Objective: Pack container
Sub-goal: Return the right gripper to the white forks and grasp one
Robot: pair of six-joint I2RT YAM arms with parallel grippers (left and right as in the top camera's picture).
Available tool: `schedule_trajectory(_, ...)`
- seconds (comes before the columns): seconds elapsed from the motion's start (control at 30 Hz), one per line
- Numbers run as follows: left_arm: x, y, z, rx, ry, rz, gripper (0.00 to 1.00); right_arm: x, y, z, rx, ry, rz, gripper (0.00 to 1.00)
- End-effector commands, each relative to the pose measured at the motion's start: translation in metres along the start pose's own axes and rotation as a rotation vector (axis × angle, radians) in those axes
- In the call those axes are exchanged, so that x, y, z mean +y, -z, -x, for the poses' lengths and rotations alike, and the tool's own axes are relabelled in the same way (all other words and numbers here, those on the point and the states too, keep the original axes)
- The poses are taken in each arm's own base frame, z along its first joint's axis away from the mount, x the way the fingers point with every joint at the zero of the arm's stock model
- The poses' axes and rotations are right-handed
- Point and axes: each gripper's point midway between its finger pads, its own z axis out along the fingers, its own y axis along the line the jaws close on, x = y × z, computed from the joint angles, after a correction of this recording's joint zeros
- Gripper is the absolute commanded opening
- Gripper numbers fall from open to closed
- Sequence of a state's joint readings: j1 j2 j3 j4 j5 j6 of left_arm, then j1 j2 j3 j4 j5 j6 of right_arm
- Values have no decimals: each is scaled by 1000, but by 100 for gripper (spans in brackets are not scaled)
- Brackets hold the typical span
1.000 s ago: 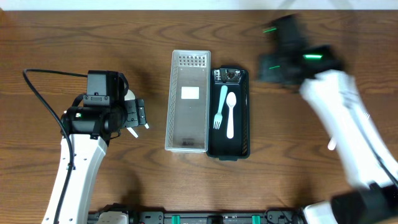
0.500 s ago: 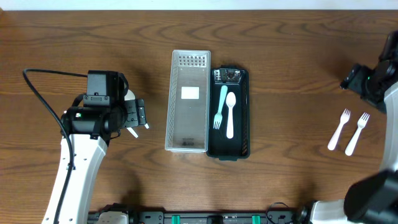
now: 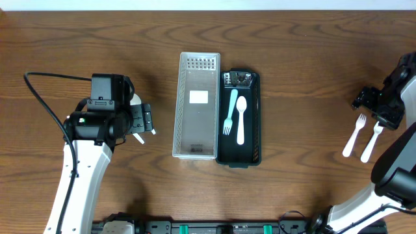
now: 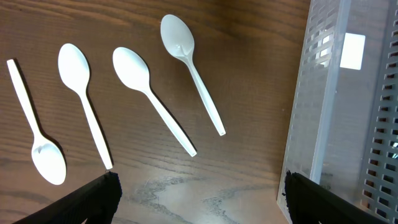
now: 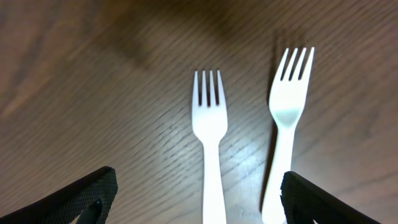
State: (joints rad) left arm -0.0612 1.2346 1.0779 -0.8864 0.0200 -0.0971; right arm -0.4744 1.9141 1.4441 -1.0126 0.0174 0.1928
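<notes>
Forks [image 5: 209,121] number three, spoons [image 4: 131,63] five; left gripper [image 4: 202,188] and right gripper [image 5: 199,185] both spread.

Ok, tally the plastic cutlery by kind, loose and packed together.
White plastic spoons: 5, four loose, one in the black plastic container
Plastic forks: 3, two white loose, one pale blue in the container
Total: 8

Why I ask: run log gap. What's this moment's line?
left gripper open near four spoons | right gripper open near two forks | tray holds teal fork, white spoon

Overhead top-down, wrist cams close, facing down
</notes>
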Motion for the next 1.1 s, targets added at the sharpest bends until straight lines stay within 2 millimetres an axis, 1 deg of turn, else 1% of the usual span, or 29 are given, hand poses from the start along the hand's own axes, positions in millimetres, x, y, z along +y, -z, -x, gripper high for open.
schedule_trajectory(0.0,-1,6,4,-20,-7,-3,87,-2,-15,-3,42,9,17,87)
schedule_trajectory(0.27,-1,6,4,-20,-7,-3,87,-3,-38,-6,90,8,9,88)
schedule_trajectory(0.57,-1,6,4,-20,-7,-3,87,-2,-47,-2,84,9,10,88)
schedule_trajectory(1.07,-1,6,4,-20,-7,-3,87,-2,-63,-6,92,9,8,89)
